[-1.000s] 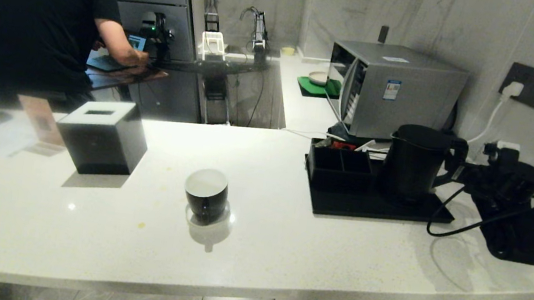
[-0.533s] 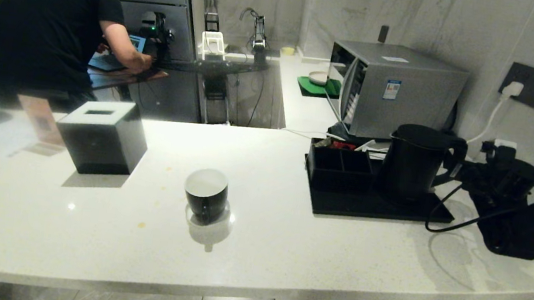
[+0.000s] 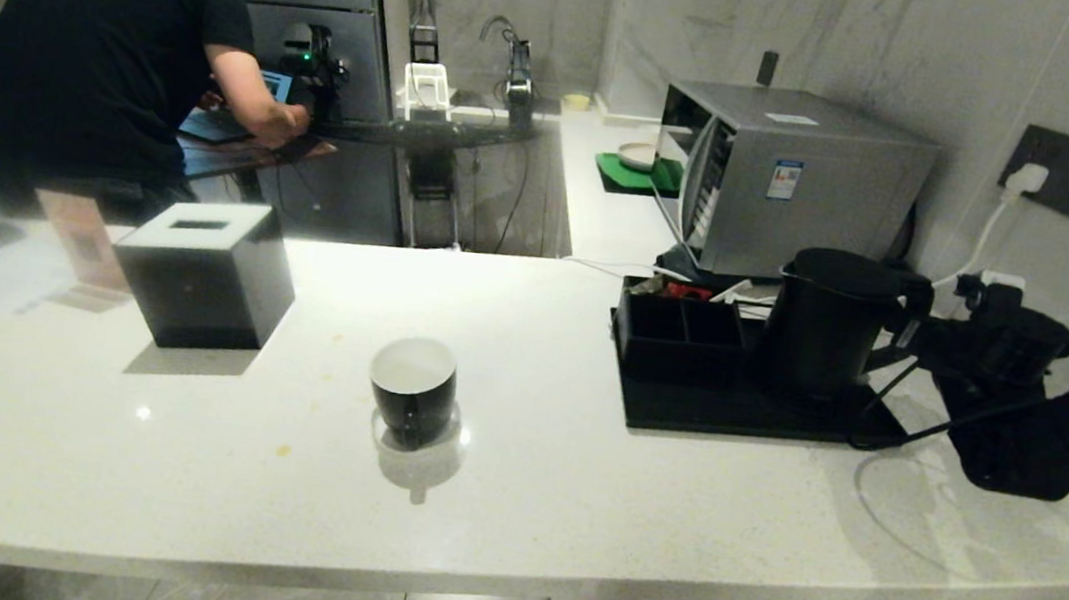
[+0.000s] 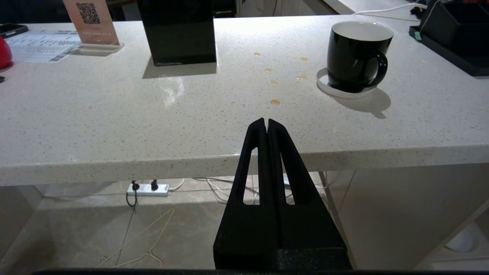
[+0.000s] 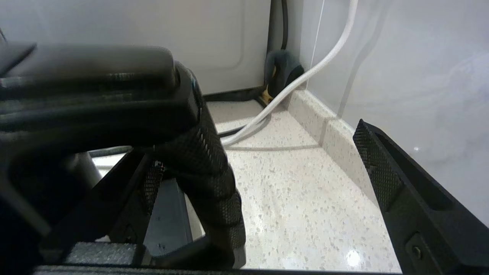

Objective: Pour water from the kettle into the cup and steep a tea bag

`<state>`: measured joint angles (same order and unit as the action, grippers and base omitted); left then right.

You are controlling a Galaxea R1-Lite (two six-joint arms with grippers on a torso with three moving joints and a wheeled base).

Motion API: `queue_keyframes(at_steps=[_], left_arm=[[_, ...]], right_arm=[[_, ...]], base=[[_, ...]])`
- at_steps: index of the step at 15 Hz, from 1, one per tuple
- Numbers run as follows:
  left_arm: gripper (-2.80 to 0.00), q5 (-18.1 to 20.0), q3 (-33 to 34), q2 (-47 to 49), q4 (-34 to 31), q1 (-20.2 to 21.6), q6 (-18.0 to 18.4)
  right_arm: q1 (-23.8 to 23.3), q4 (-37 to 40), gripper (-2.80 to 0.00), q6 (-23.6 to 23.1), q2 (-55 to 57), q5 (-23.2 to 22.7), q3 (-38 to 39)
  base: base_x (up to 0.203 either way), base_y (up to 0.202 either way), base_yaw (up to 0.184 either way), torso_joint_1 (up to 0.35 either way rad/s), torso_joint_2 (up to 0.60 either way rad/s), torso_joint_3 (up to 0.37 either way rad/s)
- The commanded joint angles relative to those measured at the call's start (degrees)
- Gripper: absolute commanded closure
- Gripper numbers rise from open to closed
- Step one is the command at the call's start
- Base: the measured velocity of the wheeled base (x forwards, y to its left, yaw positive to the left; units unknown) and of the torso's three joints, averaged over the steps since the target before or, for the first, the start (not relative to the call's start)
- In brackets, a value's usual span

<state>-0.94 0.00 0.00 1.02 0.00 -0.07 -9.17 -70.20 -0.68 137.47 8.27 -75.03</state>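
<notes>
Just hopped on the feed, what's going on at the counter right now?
The right pincer is at the kettle's handle, fingers spread wide with the handle between them, not yet closed. The kettle stands on its black tray in front of the microwave. The cup sits on its saucer mid-counter and looks empty. The left pincer is shut and parked higher than the counter's edge. A person works in the background.

White speckled counter (image 3: 571,506) with black tissue box (image 3: 205,273), saucer (image 3: 418,436), black tray (image 3: 743,414), microwave (image 3: 789,183)
</notes>
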Motion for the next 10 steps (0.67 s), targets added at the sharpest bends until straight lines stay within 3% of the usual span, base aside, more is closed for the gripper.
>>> queue_keyframes(at_steps=[1, 10], left_arm=[[0.00, 0.0, 0.0, 0.1, 0.0, 0.0, 0.0], [0.00, 0.0, 0.0, 0.1, 0.0, 0.0, 0.0]], right_arm=[[0.0, -0.5, -2.80, 0.0, 0.0, 0.1, -0.6], [0.0, -0.5, -2.80, 0.0, -0.1, 0.3, -1.3]], base=[[0.000, 0.000, 0.000, 0.000, 0.00, 0.000], [0.000, 0.000, 0.000, 0.000, 0.00, 0.000]])
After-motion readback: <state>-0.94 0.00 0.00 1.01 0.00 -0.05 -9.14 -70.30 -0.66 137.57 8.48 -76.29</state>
